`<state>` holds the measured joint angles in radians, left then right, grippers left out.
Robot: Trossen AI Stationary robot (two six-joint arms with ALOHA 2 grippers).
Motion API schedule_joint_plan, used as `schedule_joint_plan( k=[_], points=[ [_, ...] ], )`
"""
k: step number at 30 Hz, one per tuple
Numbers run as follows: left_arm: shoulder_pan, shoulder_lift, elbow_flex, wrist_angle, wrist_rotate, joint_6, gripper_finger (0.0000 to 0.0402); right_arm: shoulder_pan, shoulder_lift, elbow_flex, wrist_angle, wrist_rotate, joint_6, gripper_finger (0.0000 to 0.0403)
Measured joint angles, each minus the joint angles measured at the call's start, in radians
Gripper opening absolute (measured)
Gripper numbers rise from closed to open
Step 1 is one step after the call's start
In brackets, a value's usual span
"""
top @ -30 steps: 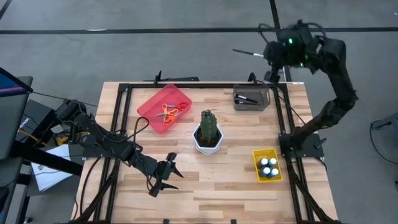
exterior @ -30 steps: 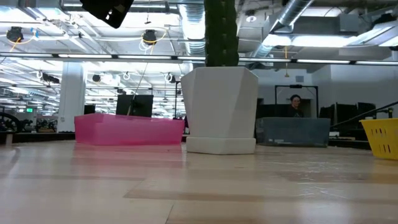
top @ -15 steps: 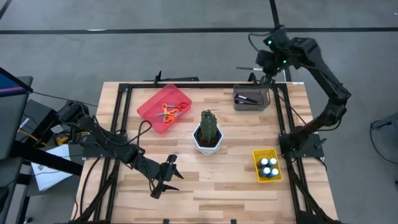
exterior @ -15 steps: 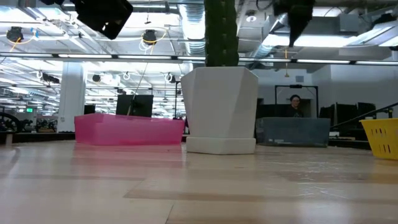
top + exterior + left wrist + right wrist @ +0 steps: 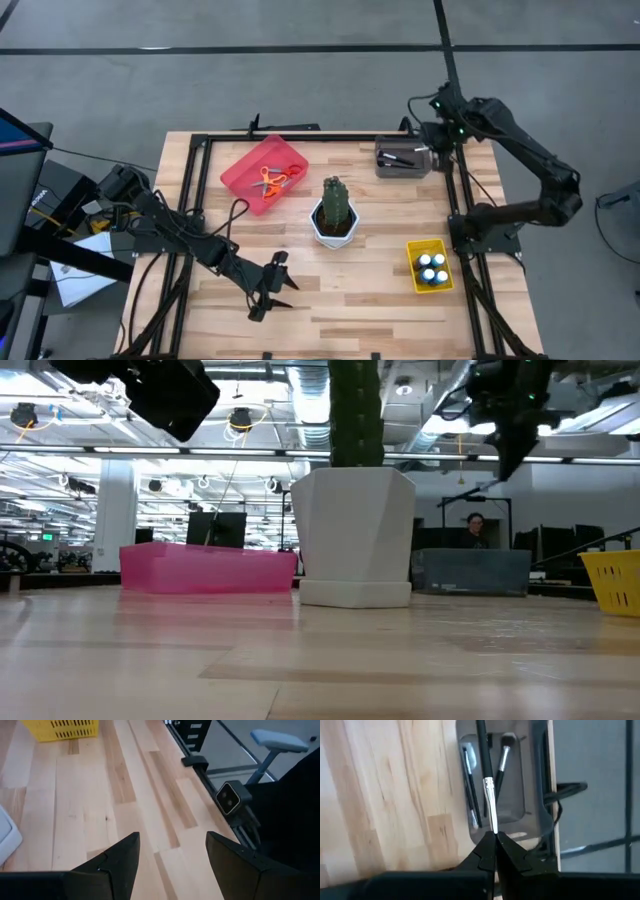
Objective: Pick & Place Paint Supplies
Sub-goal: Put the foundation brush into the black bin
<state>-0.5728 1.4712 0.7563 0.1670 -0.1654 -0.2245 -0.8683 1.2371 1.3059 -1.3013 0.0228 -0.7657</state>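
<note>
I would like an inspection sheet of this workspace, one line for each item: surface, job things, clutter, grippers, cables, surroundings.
Surface: wooden table, black frame rails on it.
Job things: orange-handled scissors in the pink tray; blue paint bottles in the yellow bin; paintbrushes in the grey bin; one more paintbrush held over that bin.
Clutter: cactus in a white pot, mid-table.
Grippers: right gripper shut on the held paintbrush above the grey bin; left gripper open, empty, over the near table.
Cables: black cable looped beside the pink tray.
Surroundings: grey floor; a person far behind the table.
</note>
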Motion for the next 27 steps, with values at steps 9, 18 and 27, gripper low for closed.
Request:
schedule_joint_plan(
  k=[9, 18, 27],
  points=[
    [0.003, 0.000, 0.000, 0.035, 0.000, 0.015, 0.0222, -0.018, -0.132, -0.270, 0.258, -0.029, -0.057, 0.0000],
    [0.003, 0.000, 0.000, 0.034, 0.001, 0.018, 0.0222, -0.096, -0.137, -0.452, 0.468, -0.049, -0.065, 0.0000],
    [0.003, 0.000, 0.000, 0.034, 0.001, 0.020, 0.0222, -0.111, -0.120, -0.519, 0.580, -0.068, -0.064, 0.0000]
  ],
)
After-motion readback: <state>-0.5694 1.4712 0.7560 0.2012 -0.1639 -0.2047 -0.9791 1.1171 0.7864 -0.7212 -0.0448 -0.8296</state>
